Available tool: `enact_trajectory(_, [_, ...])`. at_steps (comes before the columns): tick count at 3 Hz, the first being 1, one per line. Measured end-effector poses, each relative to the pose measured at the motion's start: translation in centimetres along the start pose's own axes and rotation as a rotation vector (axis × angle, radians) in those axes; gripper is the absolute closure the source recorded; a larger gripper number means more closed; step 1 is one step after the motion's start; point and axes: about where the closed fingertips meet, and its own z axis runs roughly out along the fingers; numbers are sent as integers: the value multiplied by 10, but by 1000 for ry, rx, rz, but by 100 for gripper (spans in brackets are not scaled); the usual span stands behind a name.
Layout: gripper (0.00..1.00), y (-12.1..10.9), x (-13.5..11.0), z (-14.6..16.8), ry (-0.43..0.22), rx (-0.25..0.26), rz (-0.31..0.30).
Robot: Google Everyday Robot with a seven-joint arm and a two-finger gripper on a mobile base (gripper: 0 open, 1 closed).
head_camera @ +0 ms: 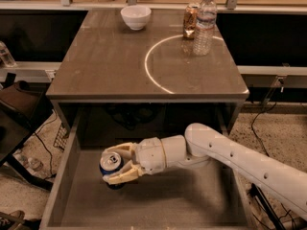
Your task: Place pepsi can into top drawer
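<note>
Pepsi can (111, 163), clenched by my gripper (108, 166), hangs low at nine o'clock in the top drawer (182, 200) (so release lands gently).

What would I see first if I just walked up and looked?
A big white arm reaches into the open top drawer, its gripper with jaws closed around the pepsi can. Up on the table, a white bowl, a brownish can and a clear bottle stand near the far edge.
</note>
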Motion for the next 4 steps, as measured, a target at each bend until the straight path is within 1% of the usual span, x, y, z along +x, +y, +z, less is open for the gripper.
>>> enact_trajectory(3, [15,2,-1,5,-2,-12,-1])
enact_trajectory(4, [0,3,-2,6,-2,-16,-2])
